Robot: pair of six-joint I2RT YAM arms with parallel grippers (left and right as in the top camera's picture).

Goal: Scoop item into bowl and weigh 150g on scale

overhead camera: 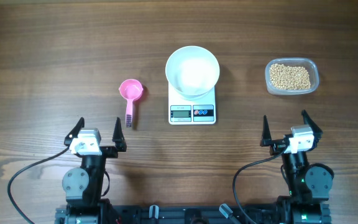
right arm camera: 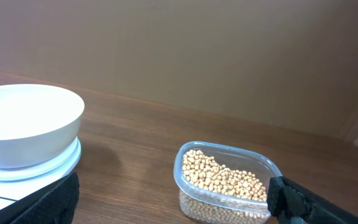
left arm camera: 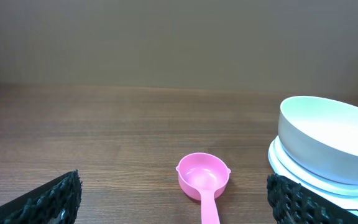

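The white bowl [overhead camera: 192, 70] [left arm camera: 328, 138] [right arm camera: 27, 123] stands empty on the white scale [overhead camera: 192, 106] [left arm camera: 297, 171] [right arm camera: 23, 173] at the table's middle. Tan beans [overhead camera: 290, 76] [right arm camera: 224, 175] fill a clear plastic tub [overhead camera: 292, 76] [right arm camera: 229, 186] at the right. A pink scoop [overhead camera: 131, 96] [left arm camera: 202, 179] lies left of the scale, empty, its handle toward me. My left gripper [overhead camera: 98, 132] [left arm camera: 173, 202] stands open near the front edge, just short of the scoop's handle. Equally open, my right gripper [overhead camera: 286, 127] [right arm camera: 173, 202] hangs in front of the tub, holding nothing.
The brown wooden table [overhead camera: 55, 56] runs wide around these things. A plain brown wall [left arm camera: 166, 37] rises behind the table's far edge. Black cables [overhead camera: 30, 171] trail from both arm bases at the front.
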